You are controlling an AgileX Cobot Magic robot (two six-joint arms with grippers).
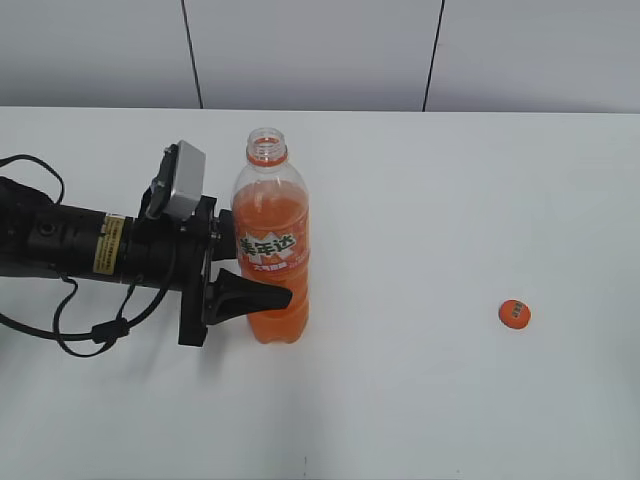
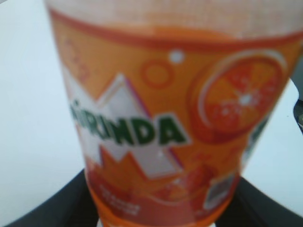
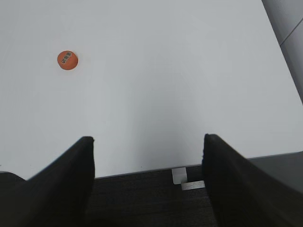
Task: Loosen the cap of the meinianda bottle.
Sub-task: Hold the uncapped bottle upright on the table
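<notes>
Exterior view: the left pincer (image 1: 262, 268) clamps the upright, uncapped meinianda bottle (image 1: 271, 235) at its label. The cap (image 1: 514, 313) lies on the tabletop (image 1: 450, 180), well apart. The right pincer (image 3: 147, 156) stands wide, holding nothing.

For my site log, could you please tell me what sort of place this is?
Probably a lab or office test station: a bare white table, grey panelled wall, and only a clear plastic bottle of orange drink and its small orange cap.
</notes>
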